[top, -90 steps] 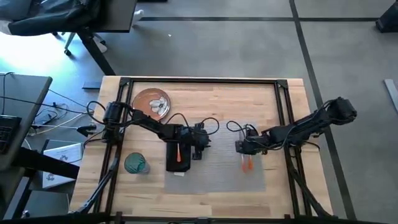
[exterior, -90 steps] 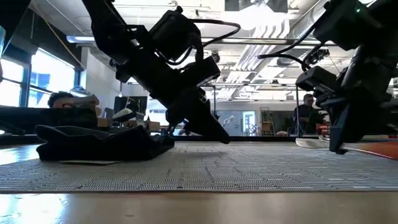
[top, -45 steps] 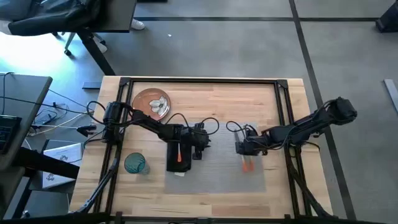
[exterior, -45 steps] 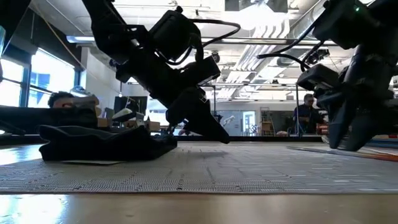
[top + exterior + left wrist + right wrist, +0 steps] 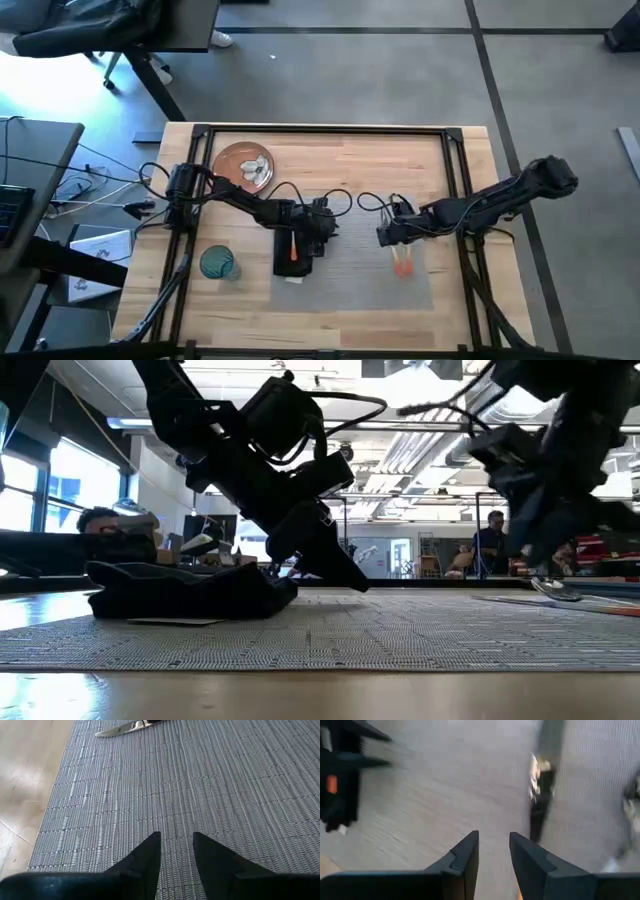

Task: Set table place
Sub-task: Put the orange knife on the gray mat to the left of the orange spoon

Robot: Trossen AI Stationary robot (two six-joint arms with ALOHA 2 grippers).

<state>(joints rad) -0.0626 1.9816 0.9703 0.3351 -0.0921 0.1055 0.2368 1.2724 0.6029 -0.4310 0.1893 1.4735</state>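
Note:
The grey placemat (image 5: 352, 275) lies on the table (image 5: 350, 160), at its middle near side. On the placemat's left part lies the black napkin (image 5: 292, 252), and an orange-handled piece of cutlery (image 5: 293, 248) rests on top of it. More orange-handled cutlery (image 5: 402, 265) lies on the placemat's right part. The plate (image 5: 245, 165) sits at the far left and the teal glass (image 5: 218, 263) at the near left. My left gripper (image 5: 176, 840) is open, low over the placemat beside the napkin. My right gripper (image 5: 385, 236) is open, above the cutlery on the right. My left gripper slants down from the table's left, its fingertips (image 5: 355, 582) low at the placemat near its far edge (image 5: 175, 815). I cannot tell whether they touch it.
The table's black frame rails (image 5: 460, 200) run along its left, right and far sides. Cables trail from both arms over the placemat's far edge. A silver blade (image 5: 122, 727) lies on the placemat ahead of my left gripper. Bare wood shows at the far middle.
The placemat, with the napkin and cutlery on it, has slid a little toward the table's right and near edges. My right gripper, which stood low on the placemat, has risen and is moving.

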